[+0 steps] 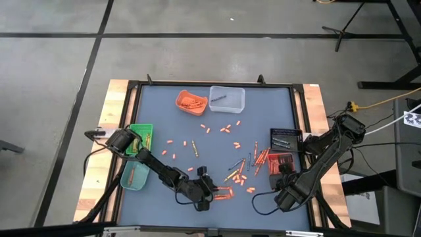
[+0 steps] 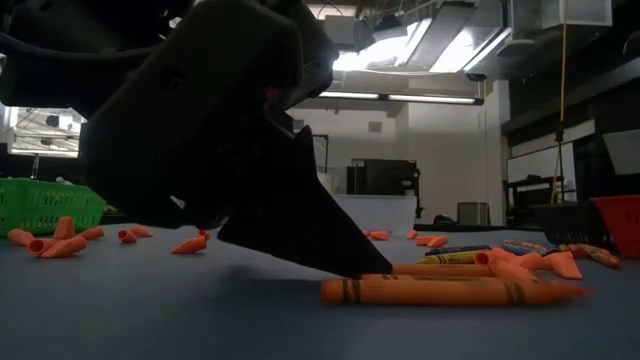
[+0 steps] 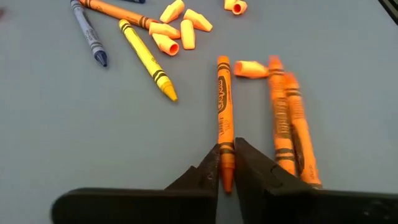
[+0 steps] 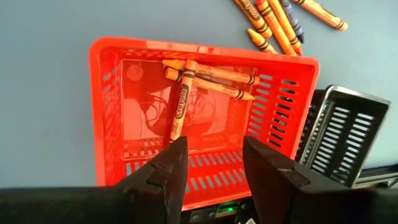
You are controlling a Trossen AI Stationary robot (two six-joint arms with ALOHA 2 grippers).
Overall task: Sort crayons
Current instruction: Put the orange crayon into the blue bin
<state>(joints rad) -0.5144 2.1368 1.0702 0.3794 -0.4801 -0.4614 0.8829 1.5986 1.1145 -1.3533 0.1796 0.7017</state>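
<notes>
Left gripper [image 3: 226, 167] pinching an orange crayon [image 3: 224, 102]

Its tip sits between the fingers (two more orange crayons [image 3: 289, 127] just beside); right gripper [image 4: 214, 163], fingers spread, hangs above the red basket [image 4: 106, 112] holding three crayons.

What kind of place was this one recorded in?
Probably a lab or workshop: bare concrete floor with tape lines, ceiling strip lights, stands and cables around a wood-edged table of crayons.
</notes>
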